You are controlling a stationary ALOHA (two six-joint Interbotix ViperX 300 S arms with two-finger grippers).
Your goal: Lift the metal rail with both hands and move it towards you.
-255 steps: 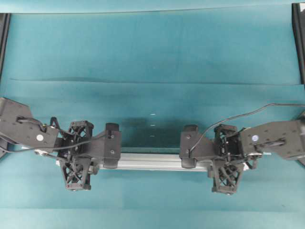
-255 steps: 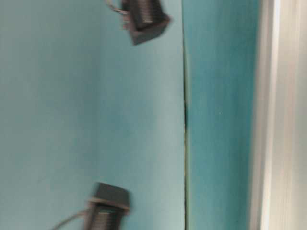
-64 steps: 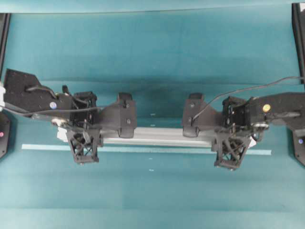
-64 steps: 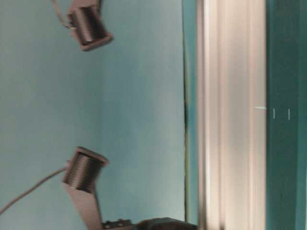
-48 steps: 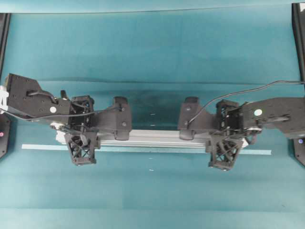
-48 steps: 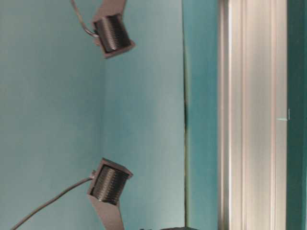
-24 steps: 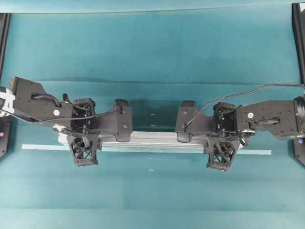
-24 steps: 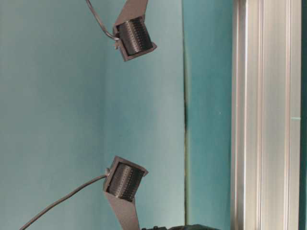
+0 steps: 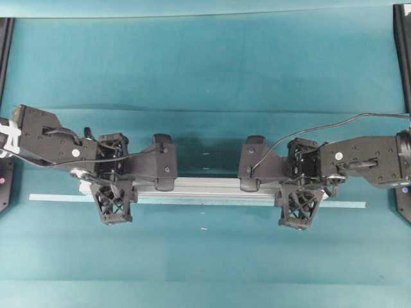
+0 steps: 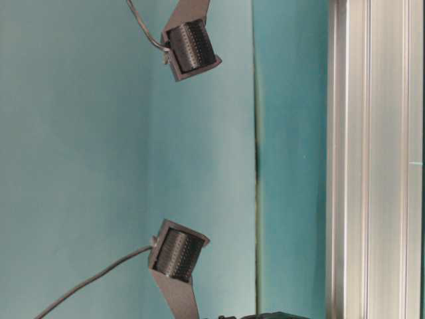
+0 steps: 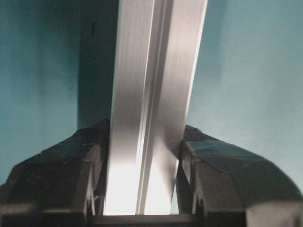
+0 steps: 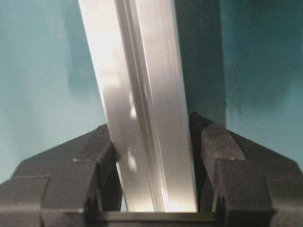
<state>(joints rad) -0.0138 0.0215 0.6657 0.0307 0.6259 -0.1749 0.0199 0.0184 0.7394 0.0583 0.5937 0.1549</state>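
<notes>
I see my left gripper (image 9: 162,162) clenched on the metal rail (image 9: 205,188), right gripper (image 9: 252,163) likewise, teal tabletop (image 9: 205,64) beneath

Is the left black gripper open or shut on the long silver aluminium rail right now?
Shut on it. In the left wrist view the left gripper's black fingers press against both sides of the long silver aluminium rail, with no gap.
</notes>
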